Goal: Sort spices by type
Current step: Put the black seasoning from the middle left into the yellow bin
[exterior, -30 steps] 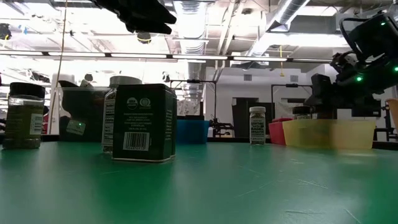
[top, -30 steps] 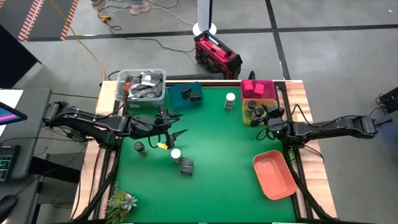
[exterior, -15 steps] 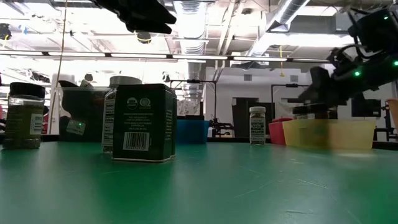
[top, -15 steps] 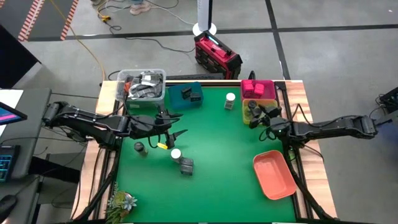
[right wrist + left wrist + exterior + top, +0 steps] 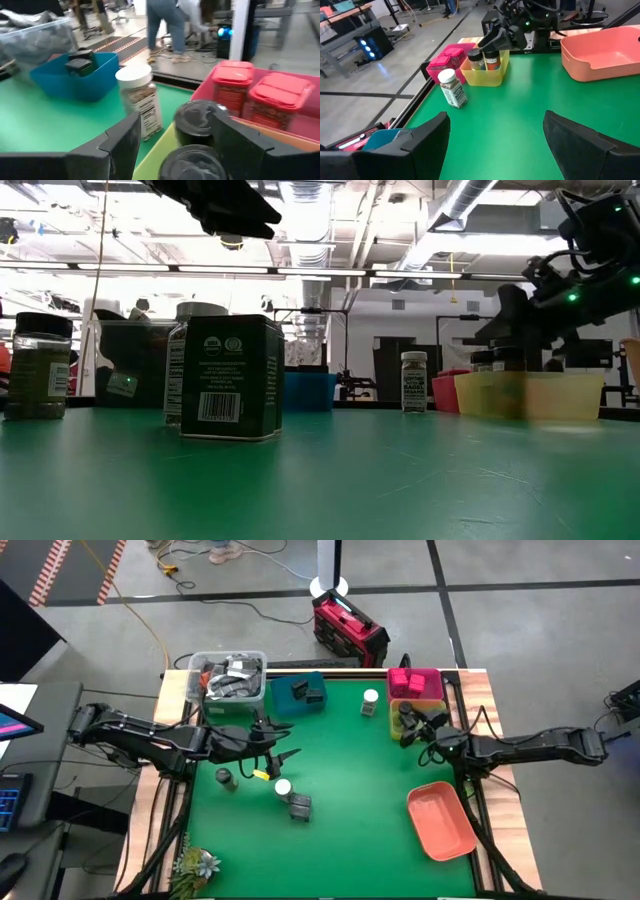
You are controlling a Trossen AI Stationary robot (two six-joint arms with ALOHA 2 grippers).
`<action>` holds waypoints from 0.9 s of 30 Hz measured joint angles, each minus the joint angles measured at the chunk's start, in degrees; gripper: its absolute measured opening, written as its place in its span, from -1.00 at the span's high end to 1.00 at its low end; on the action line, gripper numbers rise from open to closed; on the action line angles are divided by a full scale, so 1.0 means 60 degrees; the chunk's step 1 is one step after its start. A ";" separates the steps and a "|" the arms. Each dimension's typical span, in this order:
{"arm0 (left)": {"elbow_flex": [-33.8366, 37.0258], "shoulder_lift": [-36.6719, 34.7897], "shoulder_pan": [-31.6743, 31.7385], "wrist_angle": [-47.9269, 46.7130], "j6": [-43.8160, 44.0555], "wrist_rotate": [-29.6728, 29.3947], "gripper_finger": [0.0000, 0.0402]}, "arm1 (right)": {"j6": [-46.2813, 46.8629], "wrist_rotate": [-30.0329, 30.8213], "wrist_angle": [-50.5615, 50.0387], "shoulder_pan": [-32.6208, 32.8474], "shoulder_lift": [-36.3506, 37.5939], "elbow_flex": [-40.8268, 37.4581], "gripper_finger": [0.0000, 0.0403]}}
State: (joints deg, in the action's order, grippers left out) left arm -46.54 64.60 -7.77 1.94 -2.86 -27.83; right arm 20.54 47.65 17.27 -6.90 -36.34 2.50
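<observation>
- The right gripper (image 5: 408,726) is hanging over the yellow tray (image 5: 404,730) at the far right of the table, with its fingers apart and nothing between them; two dark-lidded round jars (image 5: 196,118) are standing in that tray directly below.
- I judge that the fingers are standing wide because a round jar was just set down there, or is about to be taken; I cannot tell which.
- The magenta boxes (image 5: 231,81) are sitting together in the pink tray (image 5: 432,677) just behind, and two dark tins are lying in the teal tray (image 5: 285,700), so each type is getting its own tray.
- The left gripper (image 5: 285,757) is waiting open and empty above the left middle of the green table (image 5: 350,790).
- Still unsorted: one white-capped jar (image 5: 370,702) is standing beside the yellow tray, and another white-capped jar (image 5: 283,787), a dark green tin (image 5: 299,806) and a dark-lidded jar (image 5: 225,779) are standing near the left gripper.
- The salmon tray (image 5: 441,821) is holding nothing yet.
</observation>
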 joint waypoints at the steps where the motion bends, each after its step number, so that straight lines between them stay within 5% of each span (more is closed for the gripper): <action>1: 0.0000 0.0000 0.0003 0.0002 -0.0002 0.0000 -0.53 | -0.0121 -0.0217 0.0014 -0.0004 0.0005 0.0000 -0.33; 9: 0.0000 0.0000 -0.0001 0.0008 0.0056 0.0089 -0.53 | -0.0186 -0.1002 0.0292 0.0000 0.0006 0.0000 -0.33; 20: 0.0000 -0.0037 -0.0004 -0.0277 0.0057 0.0095 -0.53 | -0.1209 -0.0825 0.1082 0.0253 0.0007 0.0000 -0.33; 27: -0.1042 -0.0660 -0.0004 -0.4063 0.1702 0.0319 -0.53 | -0.2390 -0.0174 0.1719 0.0822 0.0007 0.0028 -0.33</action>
State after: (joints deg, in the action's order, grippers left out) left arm -52.79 60.64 -7.79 -22.44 7.35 -25.92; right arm 6.19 46.60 27.58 -1.96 -36.29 2.67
